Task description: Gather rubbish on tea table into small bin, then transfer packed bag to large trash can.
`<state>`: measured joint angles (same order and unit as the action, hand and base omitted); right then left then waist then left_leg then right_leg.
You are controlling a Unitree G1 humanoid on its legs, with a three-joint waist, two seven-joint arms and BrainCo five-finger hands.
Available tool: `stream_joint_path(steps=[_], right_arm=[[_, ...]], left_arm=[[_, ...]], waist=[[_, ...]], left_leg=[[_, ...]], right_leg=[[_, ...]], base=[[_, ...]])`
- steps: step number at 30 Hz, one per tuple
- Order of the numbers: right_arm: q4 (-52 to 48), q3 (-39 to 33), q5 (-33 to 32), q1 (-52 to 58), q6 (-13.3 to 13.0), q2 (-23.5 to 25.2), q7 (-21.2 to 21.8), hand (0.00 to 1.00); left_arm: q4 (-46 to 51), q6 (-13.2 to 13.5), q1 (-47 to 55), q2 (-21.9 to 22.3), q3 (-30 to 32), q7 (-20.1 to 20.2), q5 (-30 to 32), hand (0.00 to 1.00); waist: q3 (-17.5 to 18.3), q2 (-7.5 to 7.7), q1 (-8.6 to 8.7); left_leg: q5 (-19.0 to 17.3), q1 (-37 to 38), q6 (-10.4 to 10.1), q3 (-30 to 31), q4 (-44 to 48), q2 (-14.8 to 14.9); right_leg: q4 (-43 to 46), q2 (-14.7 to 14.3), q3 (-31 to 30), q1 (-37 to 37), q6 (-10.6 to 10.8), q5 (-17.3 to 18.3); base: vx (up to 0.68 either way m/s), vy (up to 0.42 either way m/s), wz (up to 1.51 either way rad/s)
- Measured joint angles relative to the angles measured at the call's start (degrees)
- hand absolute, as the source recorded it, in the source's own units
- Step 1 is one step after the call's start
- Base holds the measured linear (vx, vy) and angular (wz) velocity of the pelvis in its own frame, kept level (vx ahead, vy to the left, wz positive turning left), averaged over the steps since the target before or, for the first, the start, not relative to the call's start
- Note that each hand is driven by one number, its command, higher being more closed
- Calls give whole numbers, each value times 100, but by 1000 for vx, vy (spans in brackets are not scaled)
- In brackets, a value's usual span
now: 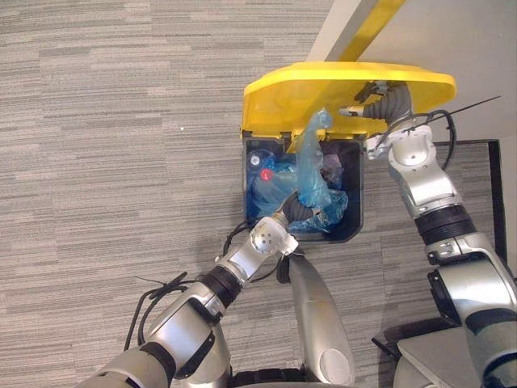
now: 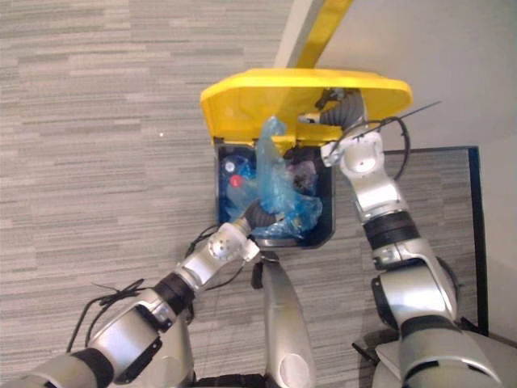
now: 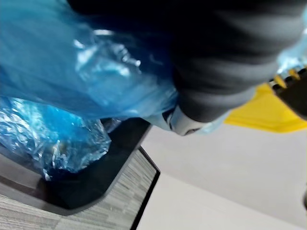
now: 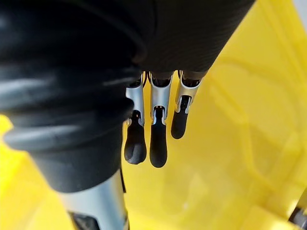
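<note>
Yellow lid (image 1: 323, 89) propped up by right hand (image 1: 386, 101), fingers (image 4: 158, 139) straight and flat against underside, so mouth of large trash can (image 1: 356, 206) is clear for drop. Blue bag (image 1: 311, 162) sits partly inside can, top poking above rim. Left hand (image 1: 297, 208) reaches in with bag, fingers buried in plastic; grip cannot be told. Grey striped carpet floor (image 1: 121, 162); pale wall (image 1: 468, 48) behind can.

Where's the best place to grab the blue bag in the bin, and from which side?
Grip the blue bag by its gathered neck, which sticks up above the bin rim. Come from above at the front: the yellow lid, held up by the right hand, blocks the back, and the bin walls enclose the bulk beside the left hand.
</note>
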<state>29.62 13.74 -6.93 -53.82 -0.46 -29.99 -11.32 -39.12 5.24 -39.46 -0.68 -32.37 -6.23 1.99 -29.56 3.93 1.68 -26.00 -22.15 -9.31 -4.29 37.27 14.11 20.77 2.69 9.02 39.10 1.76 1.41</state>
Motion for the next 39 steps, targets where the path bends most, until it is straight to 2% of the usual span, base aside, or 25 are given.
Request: stream_joint_path(steps=[5,9,13,17,22,28,32,37,39], right_arm=[[-384,117,1,0,-68,93,0,0],[-654,279,3,-3,-167,334,8,0],[-696,366,9,-1,-177,346,26,0],[-891,483,14,42,-177,353,144,0],[-890,484,24,161,-175,352,198,0],[-887,463,219,617,-175,356,246,0],[-829,433,391,995,-176,355,300,0],[-351,1,703,1846,-121,349,425,0],[-296,-108,708,2225,-114,337,464,0]], left_arm=[[-263,-104,-90,3,296,-148,426,0],[-574,-398,-322,-2,473,-260,1327,0],[-574,-587,-468,21,540,-250,2192,0],[-570,-616,-494,23,568,-251,2483,0],[-479,-617,-494,21,573,-256,2458,0],[38,-548,-430,-158,559,-258,2069,0],[486,-366,82,-570,640,-249,1634,0],[1079,-209,1461,-1081,1285,-125,801,0],[1170,-153,1967,-1267,1518,10,512,0]], waist=[[8,7,-78],[9,9,-104],[11,12,-117],[13,16,-118],[16,19,-170],[69,85,-237],[92,103,-270],[186,83,-326],[370,76,-330]], left_leg=[[-20,-194,24,6,86,53],[8,-299,-38,-10,170,129],[9,-299,-39,-26,179,129],[14,-262,-48,-68,178,121],[35,-133,-71,-99,148,75],[89,77,-28,-61,21,-6],[264,382,-40,-43,-294,-112],[350,834,51,46,-531,-224],[335,844,87,114,-550,-273]], right_leg=[[-15,-11,31,130,-7,-17],[-9,-66,45,200,-58,-66],[-5,-62,42,200,-68,-73],[20,-60,33,191,-71,-75],[73,-15,28,110,-75,-68],[67,73,38,-105,-57,-42],[10,150,59,-337,-30,-22],[-26,264,156,-783,22,55],[-32,323,199,-832,54,77]], base=[[-27,-33,3],[1,-18,-3],[0,0,0],[2,1,-1],[-3,1,1],[-30,0,10],[4,-13,11],[11,9,16],[2,26,19]])
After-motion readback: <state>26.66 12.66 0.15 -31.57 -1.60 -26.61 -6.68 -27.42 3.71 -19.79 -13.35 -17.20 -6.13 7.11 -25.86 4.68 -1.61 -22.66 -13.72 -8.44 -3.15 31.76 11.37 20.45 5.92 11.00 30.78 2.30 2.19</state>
